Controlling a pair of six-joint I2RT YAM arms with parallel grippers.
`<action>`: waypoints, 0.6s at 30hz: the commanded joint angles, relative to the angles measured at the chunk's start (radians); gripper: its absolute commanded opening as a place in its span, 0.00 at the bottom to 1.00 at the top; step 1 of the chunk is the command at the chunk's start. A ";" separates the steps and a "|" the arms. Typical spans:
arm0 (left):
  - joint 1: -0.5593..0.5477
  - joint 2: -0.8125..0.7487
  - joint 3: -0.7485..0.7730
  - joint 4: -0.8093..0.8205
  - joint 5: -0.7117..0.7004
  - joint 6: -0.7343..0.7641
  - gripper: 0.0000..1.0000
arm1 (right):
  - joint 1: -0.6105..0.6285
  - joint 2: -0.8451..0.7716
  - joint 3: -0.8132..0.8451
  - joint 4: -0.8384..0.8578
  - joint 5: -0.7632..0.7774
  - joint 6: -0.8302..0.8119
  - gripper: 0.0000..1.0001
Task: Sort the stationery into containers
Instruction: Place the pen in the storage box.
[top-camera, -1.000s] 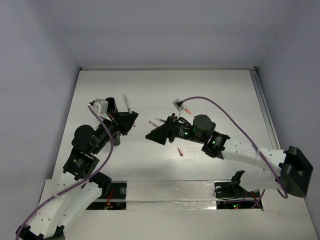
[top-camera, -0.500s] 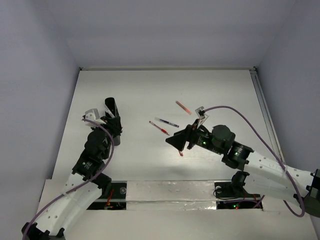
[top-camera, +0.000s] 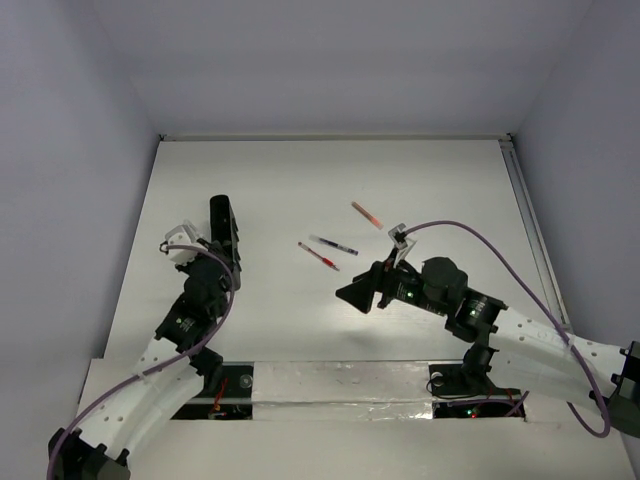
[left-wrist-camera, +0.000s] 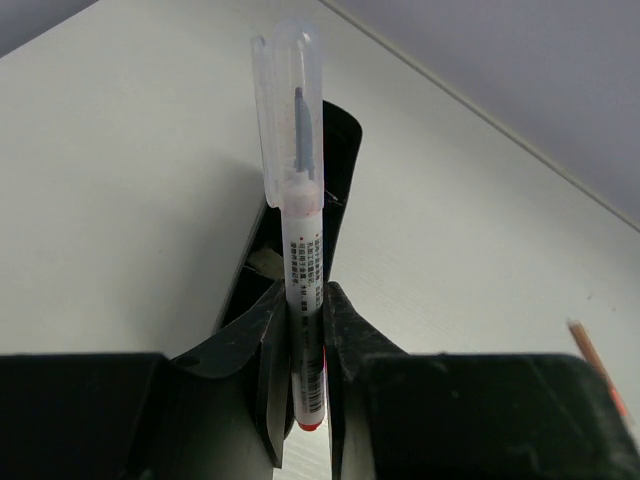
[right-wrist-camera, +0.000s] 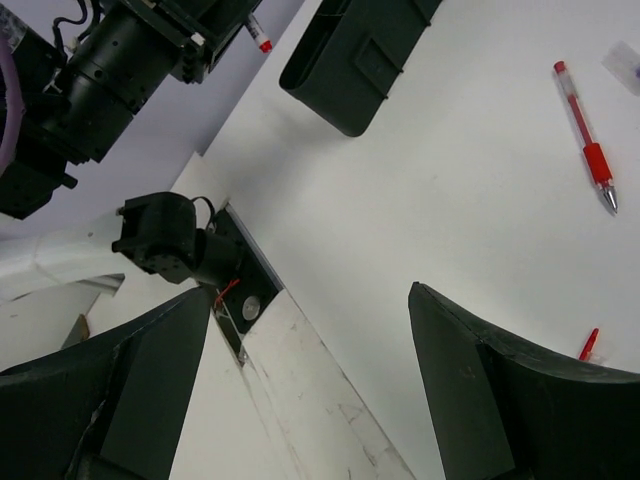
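Left gripper (left-wrist-camera: 305, 305): jaws drawn narrow and clamped on the lower barrel of a white pen (left-wrist-camera: 298, 200). The pen's red end shows below the fingers. Its clear-capped end projects past the fingertips, in line with the long black box (left-wrist-camera: 338, 140) directly ahead. Whether the cap sits inside the box or above it cannot be told. In the top view the box (top-camera: 221, 222) lies at the left of the white table (top-camera: 450, 180), just beyond this gripper.

Right gripper (right-wrist-camera: 320, 380): jaws spread wide, nothing between them, bare table below. A tiny red piece (right-wrist-camera: 589, 344) lies just beside the right-hand finger. A red pen (right-wrist-camera: 588, 140) lies farther out, apart from it. Beyond that, in the top view, a dark pen (top-camera: 334, 244) lies near the red pen, and a red-and-white pen (top-camera: 366, 214) farther still. All three are well apart from the box.
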 joint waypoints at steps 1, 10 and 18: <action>0.003 0.020 0.015 0.045 -0.063 0.016 0.00 | -0.004 -0.015 0.008 0.025 -0.014 -0.035 0.86; 0.003 0.182 0.089 -0.005 -0.090 -0.044 0.00 | -0.013 -0.020 0.028 0.019 -0.004 -0.058 0.86; 0.003 0.184 0.106 -0.066 -0.056 -0.102 0.04 | -0.022 -0.057 0.046 -0.014 0.025 -0.090 0.86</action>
